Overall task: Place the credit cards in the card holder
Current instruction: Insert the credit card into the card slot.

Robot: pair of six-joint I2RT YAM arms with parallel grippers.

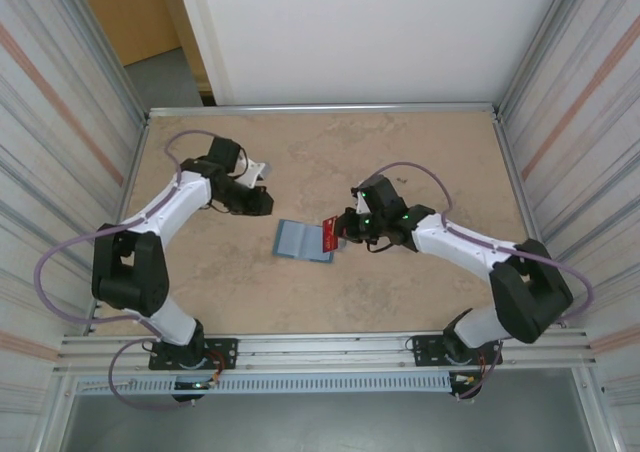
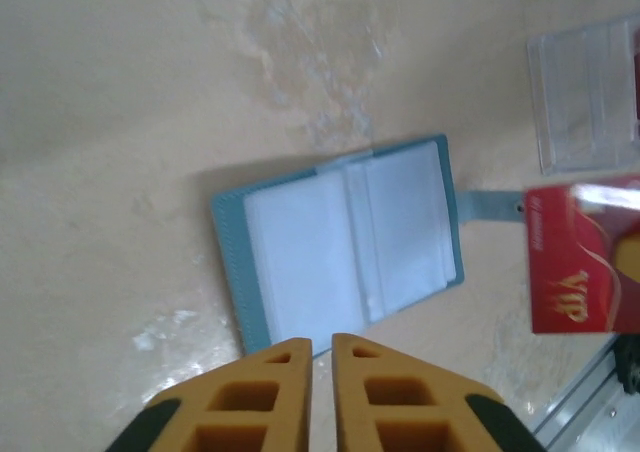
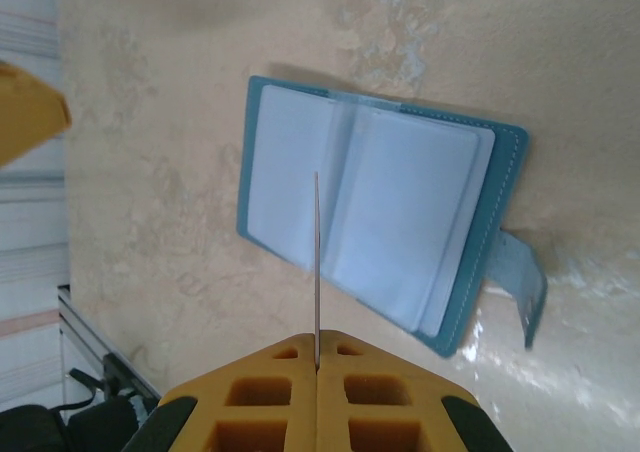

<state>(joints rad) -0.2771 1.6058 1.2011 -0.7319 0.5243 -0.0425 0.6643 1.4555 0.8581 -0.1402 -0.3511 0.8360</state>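
The card holder (image 1: pixel 304 240) lies open on the table, a teal-blue wallet with pale blue-grey pockets facing up (image 2: pixel 345 237) (image 3: pixel 380 222). Its snap strap (image 3: pixel 525 282) sticks out to one side. My right gripper (image 1: pixel 346 230) (image 3: pixel 318 357) is shut on a red credit card (image 1: pixel 330 234) with white marks (image 2: pixel 585 257). The card is held upright over the wallet's right edge and shows edge-on (image 3: pixel 317 262) in the right wrist view. My left gripper (image 1: pixel 264 204) (image 2: pixel 322 347) hovers up-left of the wallet, its fingers almost together with nothing between them.
A clear plastic case (image 2: pixel 590 102) (image 1: pixel 258 169) lies on the table near the right gripper. Metal rails (image 1: pixel 320 108) and ribbed walls enclose the tan tabletop (image 1: pixel 400 142).
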